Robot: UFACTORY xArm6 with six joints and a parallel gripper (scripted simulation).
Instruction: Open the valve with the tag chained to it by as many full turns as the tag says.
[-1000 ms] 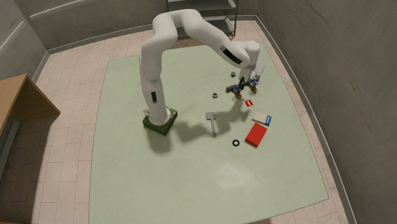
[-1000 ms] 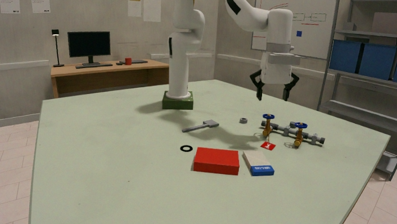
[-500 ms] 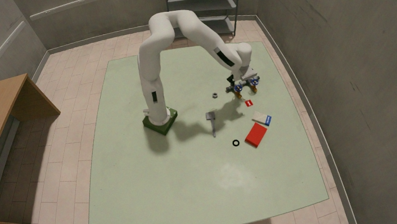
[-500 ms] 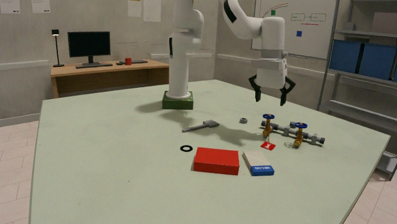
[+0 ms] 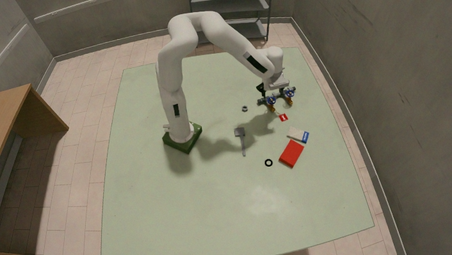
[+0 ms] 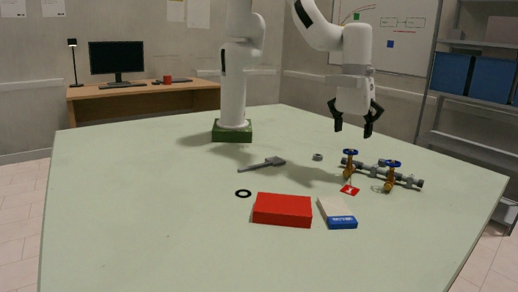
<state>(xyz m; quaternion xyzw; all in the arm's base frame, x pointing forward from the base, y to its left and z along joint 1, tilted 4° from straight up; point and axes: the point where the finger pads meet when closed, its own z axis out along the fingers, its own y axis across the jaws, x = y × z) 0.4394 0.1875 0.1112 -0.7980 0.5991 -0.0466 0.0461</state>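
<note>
A grey pipe [image 6: 367, 168] [image 5: 263, 101] lies on the green table and carries two brass valves with blue handwheels. The left valve [image 6: 350, 152] [image 5: 271, 100] has a red tag [image 6: 349, 190] [image 5: 283, 117] on a thin chain, lying on the table in front of it. The right valve [image 6: 392, 163] [image 5: 290, 93] has no tag. My gripper [image 6: 353, 131] [image 5: 272, 93] is open and empty. It points down and hangs a little above the left valve's handwheel.
A grey nut [image 6: 318, 157] [image 5: 245, 107] and a grey scraper-like tool [image 6: 261, 164] [image 5: 241, 138] lie to the left of the pipe; a black ring [image 6: 243, 190] [image 5: 268, 165], a red box [image 6: 282, 210] [image 5: 291, 153] and a white-and-blue box [image 6: 337, 212] [image 5: 298, 134] lie nearer the front. The arm's green base [image 6: 232, 135] [image 5: 182, 139] stands farther back.
</note>
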